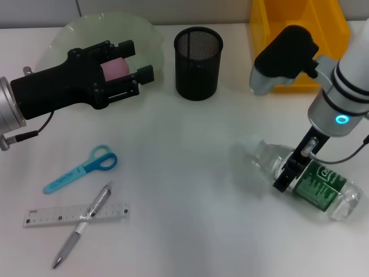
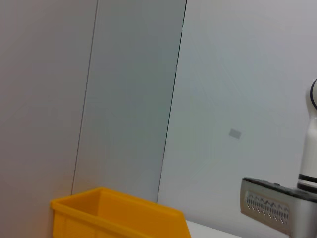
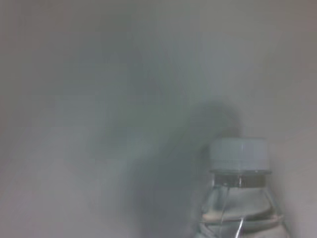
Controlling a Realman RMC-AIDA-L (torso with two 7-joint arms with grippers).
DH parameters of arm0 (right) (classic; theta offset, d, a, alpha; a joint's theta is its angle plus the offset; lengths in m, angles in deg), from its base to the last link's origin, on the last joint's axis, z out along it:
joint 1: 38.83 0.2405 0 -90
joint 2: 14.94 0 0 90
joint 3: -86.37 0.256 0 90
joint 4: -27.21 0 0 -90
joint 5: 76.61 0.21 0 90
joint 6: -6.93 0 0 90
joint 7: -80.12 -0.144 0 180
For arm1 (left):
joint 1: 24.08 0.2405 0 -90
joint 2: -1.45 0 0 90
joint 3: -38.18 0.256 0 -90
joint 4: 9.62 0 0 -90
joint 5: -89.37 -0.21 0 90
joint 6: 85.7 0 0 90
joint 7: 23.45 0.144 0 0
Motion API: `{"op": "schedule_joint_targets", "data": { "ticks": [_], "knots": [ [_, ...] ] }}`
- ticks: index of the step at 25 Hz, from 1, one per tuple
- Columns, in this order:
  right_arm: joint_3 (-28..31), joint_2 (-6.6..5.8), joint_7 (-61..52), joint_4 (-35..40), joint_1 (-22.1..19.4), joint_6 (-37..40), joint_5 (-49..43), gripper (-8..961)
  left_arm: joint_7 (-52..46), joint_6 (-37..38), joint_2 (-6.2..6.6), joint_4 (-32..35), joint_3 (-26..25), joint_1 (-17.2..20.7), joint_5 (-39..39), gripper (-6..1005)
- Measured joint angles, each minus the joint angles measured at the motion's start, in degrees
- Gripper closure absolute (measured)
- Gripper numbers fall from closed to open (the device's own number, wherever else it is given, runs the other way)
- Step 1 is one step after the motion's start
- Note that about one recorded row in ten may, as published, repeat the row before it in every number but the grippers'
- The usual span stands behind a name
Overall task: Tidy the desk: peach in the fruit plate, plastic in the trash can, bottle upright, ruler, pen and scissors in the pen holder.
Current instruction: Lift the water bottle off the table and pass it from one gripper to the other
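While the peach [image 1: 117, 67] is held by the left pincer [image 1: 128, 63] over the plate [image 1: 151, 41], the lying bottle [image 1: 311, 183] is clasped by the right pincer [image 1: 292, 167]; scissors [image 1: 81, 169], ruler [image 1: 52, 215] and pen [image 1: 81, 226] lie near left.

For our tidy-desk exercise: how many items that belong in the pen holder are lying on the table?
3: scissors at the robot's left, and nearer the robot the ruler with the pen lying across it.

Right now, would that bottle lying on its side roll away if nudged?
No. The bottle is round and lies flat on the table, so it could roll if let go. It looks clear and smooth, perhaps slippery. The right tool holds it in place.
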Motion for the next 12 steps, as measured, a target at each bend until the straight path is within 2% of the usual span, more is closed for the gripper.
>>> {"op": "schedule_joint_targets", "data": {
  "ticks": [3, 4, 8, 12],
  "knots": [
    [-1.31, 0.01, 0.00, 1.47, -0.80, 0.08, 0.07, 196, 0.00, 0.00, 0.00, 0.01, 0.00, 0.00, 0.00, 389],
    [-1.66, 0.03, 0.14, 4.70, -2.24, 0.43, 0.17, 196, 0.00, 0.00, 0.00, 0.04, 0.00, 0.00, 0.00, 390],
    [-1.84, -0.07, 0.13, 8.50, -3.95, 1.04, 0.11, 196, 0.00, 0.07, 0.21, 0.34, -0.05, 0.16, 0.15, 390],
    [-1.83, -0.11, 0.12, 9.39, -4.54, 1.85, 0.00, 196, 0.00, 0.01, 0.12, 0.34, -0.08, 0.13, 0.17, 391]
  ]
}}
